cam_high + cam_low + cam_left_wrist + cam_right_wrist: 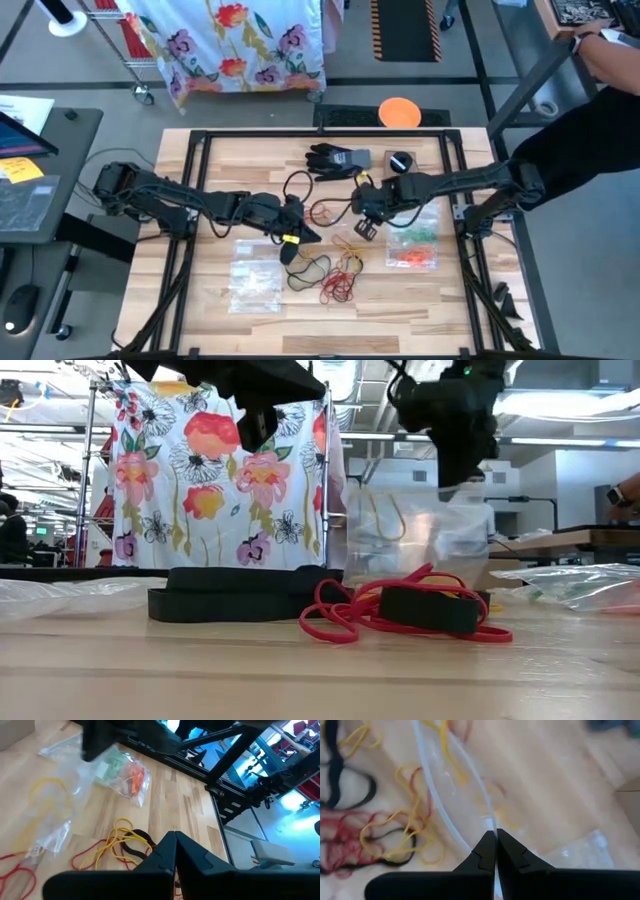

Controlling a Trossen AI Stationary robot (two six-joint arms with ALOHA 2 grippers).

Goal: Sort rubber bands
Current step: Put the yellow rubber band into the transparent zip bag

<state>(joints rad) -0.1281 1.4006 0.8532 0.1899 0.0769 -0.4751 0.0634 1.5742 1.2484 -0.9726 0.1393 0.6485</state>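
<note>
Floral cloth [225, 470] on a rack; grey floor [90, 70]

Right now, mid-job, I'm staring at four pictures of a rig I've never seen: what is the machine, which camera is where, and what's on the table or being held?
Two dark robot arms work over a wooden table. One picture looks straight down, one looks level from the tabletop, and one sits on each wrist, peering past that arm's fingers. The right gripper is shut on the edge of a clear plastic bag, lifted off the wood with yellow bands inside. The left gripper is shut near the table's middle; whether it pinches anything I cannot tell. Loose rubber bands in red, yellow and black lie in a pile. Another bag holds green and orange ones, and more clear bags lie nearer the left arm. A black glove rests at the far side.
</note>
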